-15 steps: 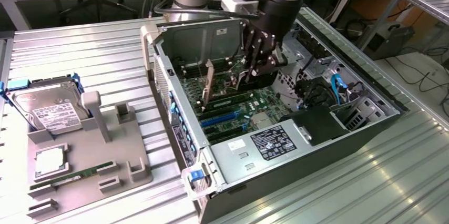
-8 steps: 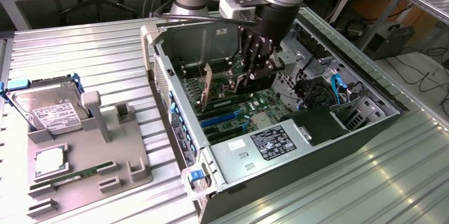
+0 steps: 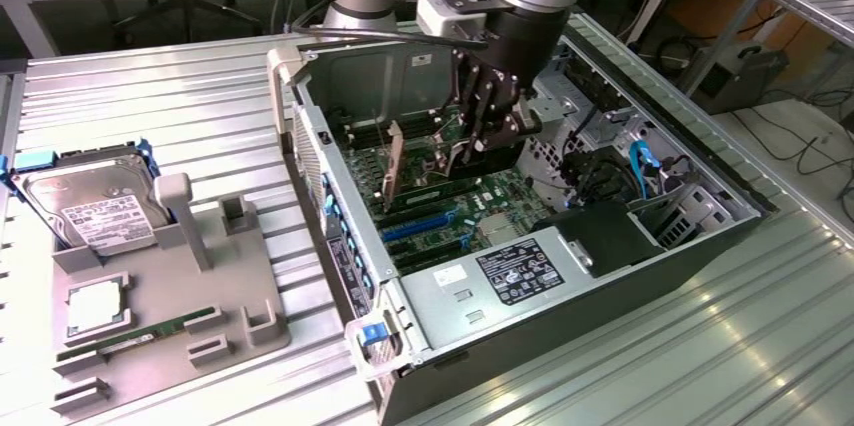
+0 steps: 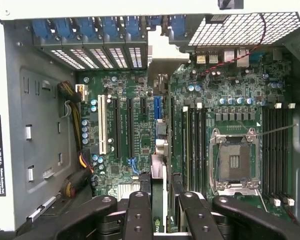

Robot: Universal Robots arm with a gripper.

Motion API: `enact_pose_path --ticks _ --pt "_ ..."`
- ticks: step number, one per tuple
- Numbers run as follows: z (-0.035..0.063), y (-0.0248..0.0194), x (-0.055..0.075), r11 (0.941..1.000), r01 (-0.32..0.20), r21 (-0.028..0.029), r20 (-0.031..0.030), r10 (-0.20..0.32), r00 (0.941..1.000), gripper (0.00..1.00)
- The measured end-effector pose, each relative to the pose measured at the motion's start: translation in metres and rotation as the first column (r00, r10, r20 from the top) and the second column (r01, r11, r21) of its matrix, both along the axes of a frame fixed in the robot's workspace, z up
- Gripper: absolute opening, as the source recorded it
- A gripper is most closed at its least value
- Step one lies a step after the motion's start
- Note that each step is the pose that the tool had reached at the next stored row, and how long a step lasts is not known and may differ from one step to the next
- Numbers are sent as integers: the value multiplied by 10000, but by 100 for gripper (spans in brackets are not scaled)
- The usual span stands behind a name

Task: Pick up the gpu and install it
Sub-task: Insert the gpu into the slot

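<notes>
**A:** Entry one: gripper (image 4: 162, 216). State?

**B:** Inside the open case (image 3: 310, 161). Its jaws are drawn narrow on the gpu (image 4: 159, 175), one finger on each face. The card sits edge-on between them.

**A:** Why held that way?

**B:** My reading is that gripping the faces keeps the connector edge free and pointing down at the motherboard (image 4: 140, 150). The card runs parallel to the expansion slots, and its silver bracket (image 4: 162, 60) points at the rear slot openings (image 4: 102, 56). That is the orientation the bracket needs to meet the back wall.

**A:** Location of the gpu?

**B:** Over the board, by the blue slot (image 4: 158, 107), between the white slot (image 4: 102, 125) and the memory slots (image 4: 192, 145). I cannot tell whether it is seated or just above the slot.

**A:** Entry two: neighbours inside the case.

**B:** CPU socket (image 4: 235, 160), open and bare, beyond the memory slots. A cable bundle (image 4: 72, 107) lies at the board's far edge, well apart from the card. The power supply (image 3: 521, 271) with its label is at the case end.

**A:** Obstructions?

**B:** It is a tight lane, with tall slot latches on either side of the card. The rear wall is close to the bracket, so little tilt is tolerable.

**A:** Entry three: outside the case.

**B:** On the counter (image 3: 200, 96) at the exterior view's left there is a grey fixture (image 3: 187, 291). It carries the hard drive (image 3: 87, 208), upright, and a memory stick (image 3: 134, 338), lying flat. Both are well apart from the gripper.
</notes>
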State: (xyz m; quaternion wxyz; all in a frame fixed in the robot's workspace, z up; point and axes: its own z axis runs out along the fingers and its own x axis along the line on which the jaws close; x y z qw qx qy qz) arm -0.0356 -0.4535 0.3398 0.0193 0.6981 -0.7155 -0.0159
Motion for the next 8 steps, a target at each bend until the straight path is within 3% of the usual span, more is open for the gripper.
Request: enact_pose_path --ticks 5,8 --pt "-1 -4 -3 10000 -15 2 0 15 10000 26" --pt "-18 -13 -63 9999 -22 101 8 22 10000 26"
